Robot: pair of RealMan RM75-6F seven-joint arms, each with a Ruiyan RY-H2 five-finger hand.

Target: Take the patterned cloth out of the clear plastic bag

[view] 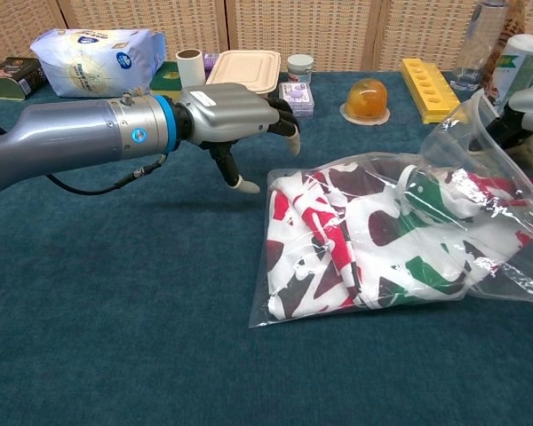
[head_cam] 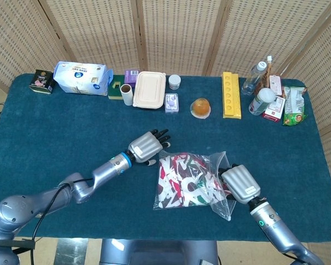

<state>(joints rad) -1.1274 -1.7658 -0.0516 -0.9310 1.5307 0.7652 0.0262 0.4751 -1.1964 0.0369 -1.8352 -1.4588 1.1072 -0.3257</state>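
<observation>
The clear plastic bag (head_cam: 214,194) lies on the blue table near its front, with the patterned red, green, brown and white cloth (head_cam: 183,179) folded inside it. In the chest view the cloth (view: 355,240) fills the bag (view: 506,266), whose mouth stands raised at the right. My right hand (head_cam: 240,184) sits at the bag's right end and holds its lifted edge; only part of that hand (view: 531,105) shows in the chest view. My left hand (head_cam: 148,146) hovers just left of the bag's upper left corner, fingers spread and holding nothing (view: 235,114).
Along the far edge stand a tissue pack (head_cam: 81,77), a beige lunch box (head_cam: 149,89), an orange jelly cup (head_cam: 201,107), a yellow tray (head_cam: 230,94) and bottles and snack packs (head_cam: 263,98). Bare blue cloth (head_cam: 49,138) stretches left of the left arm.
</observation>
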